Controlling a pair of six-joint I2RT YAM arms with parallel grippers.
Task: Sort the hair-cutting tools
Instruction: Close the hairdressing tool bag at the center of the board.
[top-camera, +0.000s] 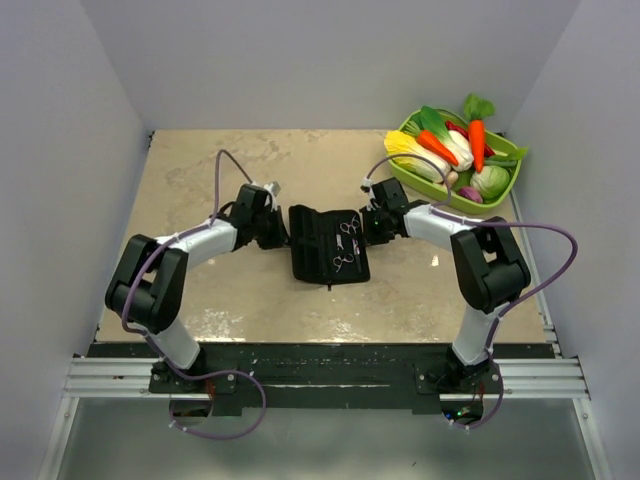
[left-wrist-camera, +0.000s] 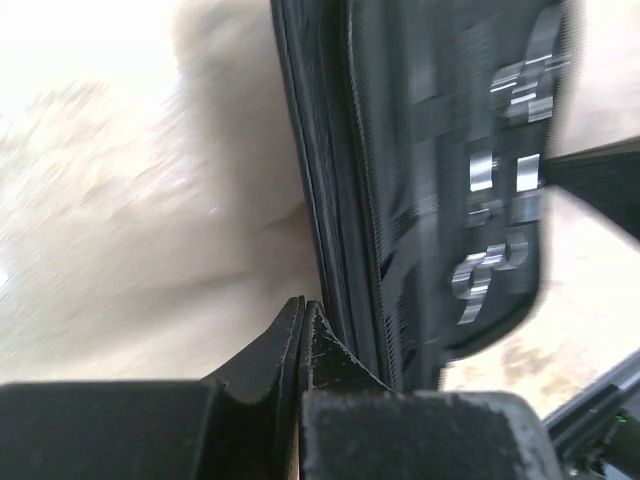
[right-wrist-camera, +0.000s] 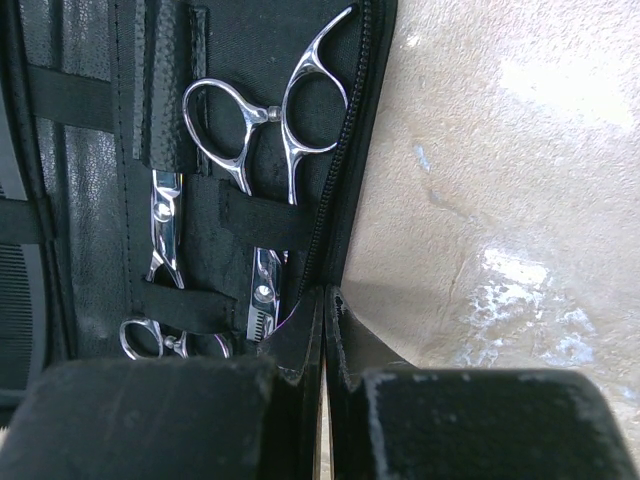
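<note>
Scissors (right-wrist-camera: 272, 113), two pairs, sit strapped inside the open black case (top-camera: 310, 250); left gripper (left-wrist-camera: 303, 312) and right gripper (right-wrist-camera: 325, 300) both closed, tips at its edges; vegetables (top-camera: 477, 140) fill the green basket (top-camera: 428, 189).

A robotics lab test cell is indicated: a stone-patterned bench (top-camera: 200, 290) is boxed in by plain white walls (top-camera: 60, 150), and two cabled robot arms (top-camera: 485, 265) are bolted to an aluminium rail (top-camera: 320, 377) at its near edge. A green basket (top-camera: 428, 193) of toy vegetables (top-camera: 476, 140) is set in the far right corner.
</note>
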